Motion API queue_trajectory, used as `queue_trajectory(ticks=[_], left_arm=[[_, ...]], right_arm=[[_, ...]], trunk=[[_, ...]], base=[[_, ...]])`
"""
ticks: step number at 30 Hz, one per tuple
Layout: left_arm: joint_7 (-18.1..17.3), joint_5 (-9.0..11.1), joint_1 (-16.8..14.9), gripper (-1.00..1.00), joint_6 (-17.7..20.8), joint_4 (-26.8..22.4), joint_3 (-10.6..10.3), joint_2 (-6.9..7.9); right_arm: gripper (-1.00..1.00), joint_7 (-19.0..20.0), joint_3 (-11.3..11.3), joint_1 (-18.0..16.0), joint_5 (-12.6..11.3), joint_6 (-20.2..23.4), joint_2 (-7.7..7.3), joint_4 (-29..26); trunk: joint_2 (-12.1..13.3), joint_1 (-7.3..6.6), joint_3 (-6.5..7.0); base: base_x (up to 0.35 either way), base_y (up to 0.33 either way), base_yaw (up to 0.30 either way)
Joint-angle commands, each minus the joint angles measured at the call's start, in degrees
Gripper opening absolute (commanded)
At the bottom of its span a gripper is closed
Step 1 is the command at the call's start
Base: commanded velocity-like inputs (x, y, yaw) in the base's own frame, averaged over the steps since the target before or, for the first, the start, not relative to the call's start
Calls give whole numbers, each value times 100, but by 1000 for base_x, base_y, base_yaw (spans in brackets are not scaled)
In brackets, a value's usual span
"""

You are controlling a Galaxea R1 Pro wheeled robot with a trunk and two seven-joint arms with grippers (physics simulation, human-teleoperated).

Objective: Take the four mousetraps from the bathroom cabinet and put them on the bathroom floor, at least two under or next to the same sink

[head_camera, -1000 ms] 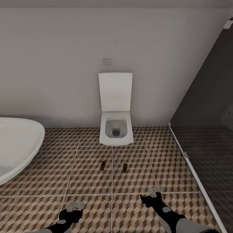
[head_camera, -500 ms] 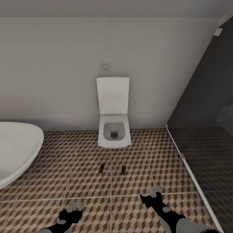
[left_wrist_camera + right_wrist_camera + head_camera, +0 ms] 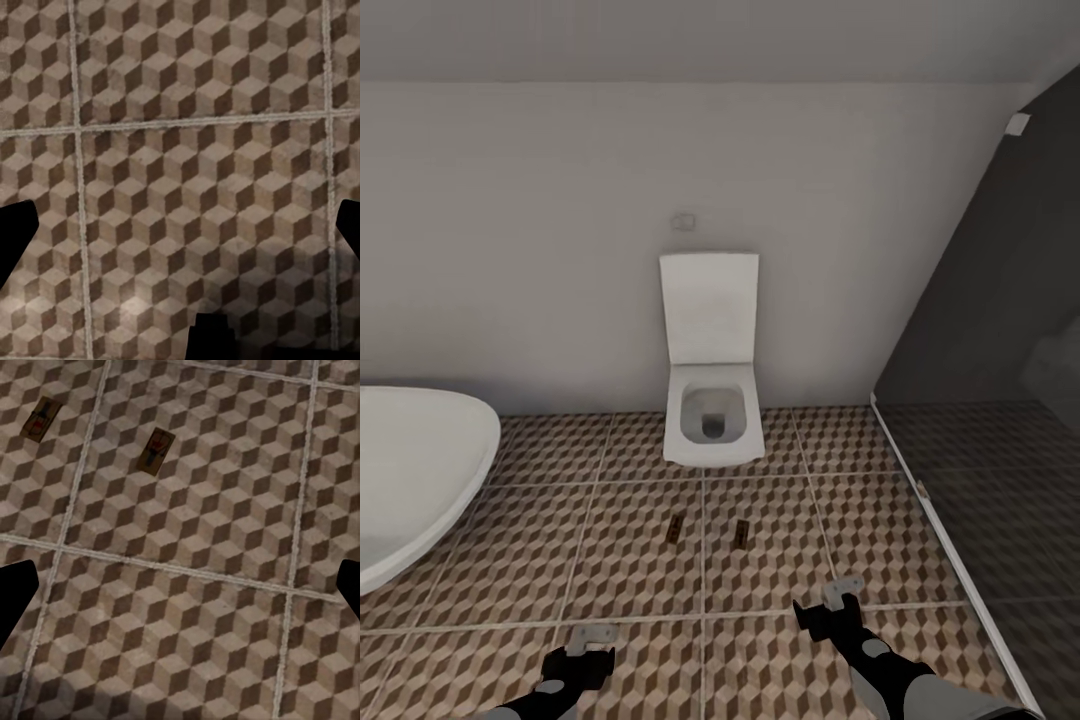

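Note:
Two mousetraps lie flat on the bathroom floor [image 3: 630, 560] in front of the toilet, one [image 3: 675, 527] left of a grout line and the other [image 3: 741, 533] right of it. The right wrist view has them too, one trap [image 3: 41, 420] beside the other [image 3: 157, 450]. My left gripper [image 3: 590, 638] and right gripper [image 3: 841, 593] hang low over the tiles nearer to me, both open and empty. In the wrist views the left gripper [image 3: 180, 240] and right gripper [image 3: 180, 592] have fingers spread wide over bare tile. The cabinet is out of view.
A white wall-hung toilet [image 3: 711, 420] with its lid up stands against the far wall. The rounded white sink [image 3: 410, 480] juts in from the left. A dark glass shower screen [image 3: 980, 400] with a white floor rail closes off the right side.
The whole picture has shifted: the toilet and traps look slightly smaller and more ceiling shows, so the camera has moved. Both arms hold the same pose and the traps lie as before.

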Motion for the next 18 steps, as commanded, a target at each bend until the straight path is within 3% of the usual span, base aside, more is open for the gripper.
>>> queue_trajectory(ticks=[1, 18], left_arm=[[4, 39, -7, 100, -34, 21, -49, -3], [5, 39, -7, 100, -32, 21, -49, -2]], right_arm=[[100, 27, 21, -5, -48, -22, 0, 10], [100, 27, 21, -5, -48, -22, 8, 10]], trunk=[[39, -22, 24], [721, -396, 488]], base=[[0, 0, 0], [0, 0, 0]])
